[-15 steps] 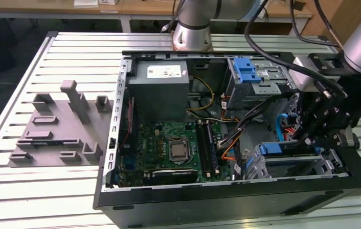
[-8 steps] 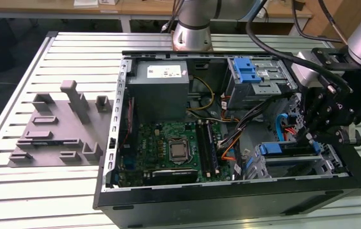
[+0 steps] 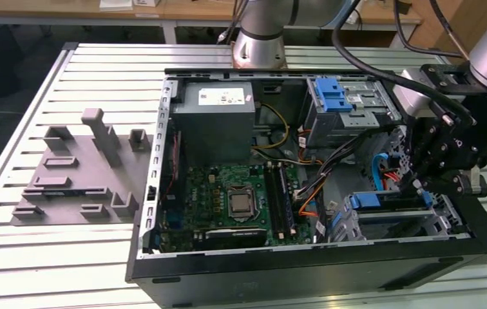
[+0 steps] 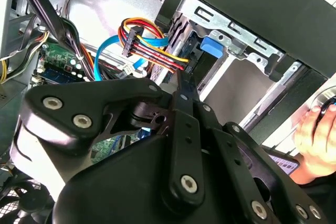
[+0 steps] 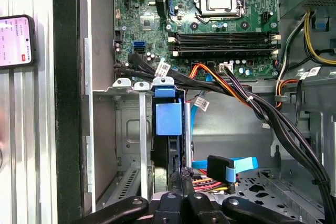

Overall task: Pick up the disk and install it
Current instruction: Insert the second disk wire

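Observation:
The disk (image 3: 388, 201) stands on edge inside the lower drive cage of the open computer case (image 3: 312, 264), at the exterior view's right. Its blue carrier tab (image 5: 168, 119) shows at the cage's mouth in the first wrist view, and the disk (image 4: 211, 46) appears again in the second wrist view. My gripper (image 3: 415, 187) hangs just above that cage. Its thin black fingers are pressed together, and the gripper (image 5: 182, 174) has its tips right beside the disk's rear edge. The gripper (image 4: 181, 80) holds nothing that I can see.
Bundled power and data cables (image 5: 252, 100) run close to the cage. A grey power supply (image 3: 218, 106) and a second blue-tabbed bay (image 3: 334, 96) sit at the case's back. A grey fixture (image 3: 80, 174) lies on the table. A phone (image 5: 16, 40) and a hand (image 4: 315, 140) are just outside the case.

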